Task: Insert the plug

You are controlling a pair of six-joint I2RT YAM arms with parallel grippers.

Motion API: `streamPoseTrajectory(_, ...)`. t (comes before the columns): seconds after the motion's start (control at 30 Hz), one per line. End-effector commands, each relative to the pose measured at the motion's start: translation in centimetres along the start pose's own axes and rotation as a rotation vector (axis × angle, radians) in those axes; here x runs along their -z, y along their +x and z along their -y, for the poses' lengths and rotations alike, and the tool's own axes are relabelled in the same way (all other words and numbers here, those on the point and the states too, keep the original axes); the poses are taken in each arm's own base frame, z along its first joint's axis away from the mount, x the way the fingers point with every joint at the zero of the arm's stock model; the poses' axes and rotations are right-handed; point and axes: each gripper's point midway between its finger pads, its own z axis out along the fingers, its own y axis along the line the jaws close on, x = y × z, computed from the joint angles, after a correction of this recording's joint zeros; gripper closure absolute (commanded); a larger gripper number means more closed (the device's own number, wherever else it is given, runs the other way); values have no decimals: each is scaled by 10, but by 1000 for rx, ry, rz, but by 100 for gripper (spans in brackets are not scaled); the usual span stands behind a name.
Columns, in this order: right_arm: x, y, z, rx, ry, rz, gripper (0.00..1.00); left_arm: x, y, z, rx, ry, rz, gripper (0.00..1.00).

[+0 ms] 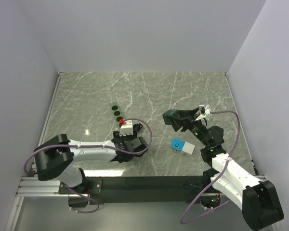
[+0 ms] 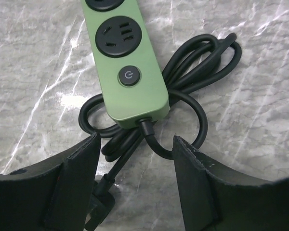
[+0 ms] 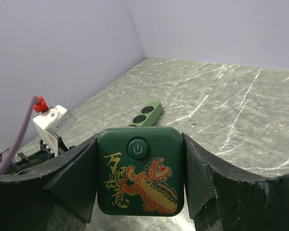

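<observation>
Approach is the step in hand, as I judge it: the plug is lifted but not yet brought to a socket. At the lower left of the top view the left claw (image 2: pixel 136 144) hovers open over the near end of the green strip (image 2: pixel 123 62), nothing between its fingers but a loop of the black cord (image 2: pixel 197 53) lying on the worktop (image 1: pixel 86 96) below. Its likely job is to press or pinch that end so the strip cannot slide. The strip lies just left of centre, slanting toward the upper left, with round black sockets (image 2: pixel 116 36) and a button near the cord end. Right of centre, the right claw (image 3: pixel 140 139) grips the plug (image 3: pixel 140 171) by its two sides, held above the worktop and well apart from the strip. The plug is a dark green rounded square with a power button near its top edge and a gold and red dragon with gold characters; its pins are out of sight. Next it must travel left, turn pins down and line up over one socket. A blue and white block (image 1: pixel 181 146) lies below the plug, unheld.
</observation>
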Motion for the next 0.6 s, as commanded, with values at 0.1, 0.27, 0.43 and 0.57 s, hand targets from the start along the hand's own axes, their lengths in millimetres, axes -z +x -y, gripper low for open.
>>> streamPoseTrajectory(0.1, -6, -29, -11, 51, -35, 84, 100, 10, 9, -18, -76, -114, 28, 36)
streamPoseTrajectory(0.27, -8, -28, -12, 47, -48, 83, 100, 35, 2, -4, -50, -6, 100, 34)
streamPoseTrajectory(0.43, -7, -31, -15, 50, -56, 87, 100, 46, 3, 9, -35, 165, 93, 32)
streamPoseTrajectory(0.57, -4, -32, -16, 53, -51, 90, 100, 53, -1, 7, 3, 242, 95, 32)
